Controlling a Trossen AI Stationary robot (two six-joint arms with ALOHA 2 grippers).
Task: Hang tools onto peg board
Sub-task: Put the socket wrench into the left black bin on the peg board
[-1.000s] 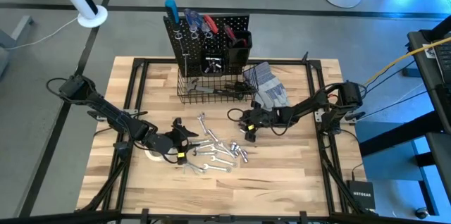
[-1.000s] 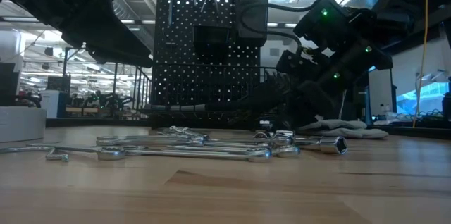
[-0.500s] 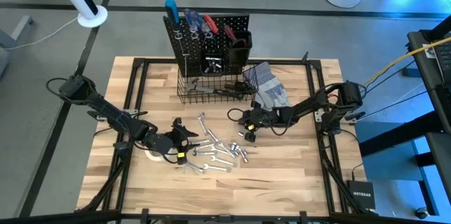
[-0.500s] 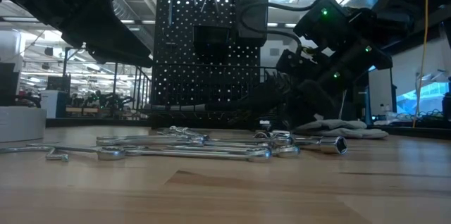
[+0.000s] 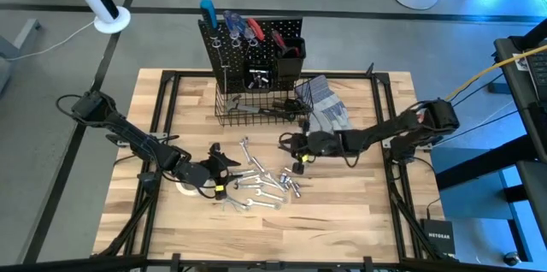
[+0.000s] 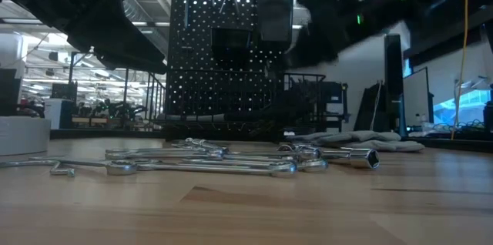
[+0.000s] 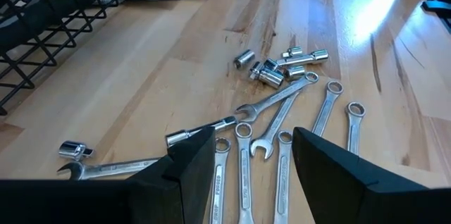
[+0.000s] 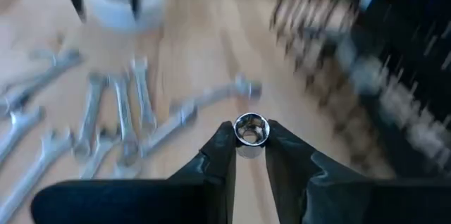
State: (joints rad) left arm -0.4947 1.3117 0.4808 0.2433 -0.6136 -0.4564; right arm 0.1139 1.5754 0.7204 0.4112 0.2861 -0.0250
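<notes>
Now that the right gripper [image 8: 250,155] has pinched a silver socket [image 8: 251,129] and lifted it off the table [image 5: 359,204], transfer toward the peg board [image 5: 252,37] at 12 o'clock can begin. Left gripper [image 7: 252,155] waits, fingers spread and empty, over the wrenches [image 7: 282,139].

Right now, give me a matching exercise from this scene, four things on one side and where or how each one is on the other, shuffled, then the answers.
Things:
1. socket
2. grey gloves
3. wrenches
4. white tape roll

Places or states:
A. lying spread on the table
B. under the open left gripper
C. pinched in the right gripper
D. beside the wire basket

Pairs: 1-C, 2-D, 3-A, 4-B
</notes>
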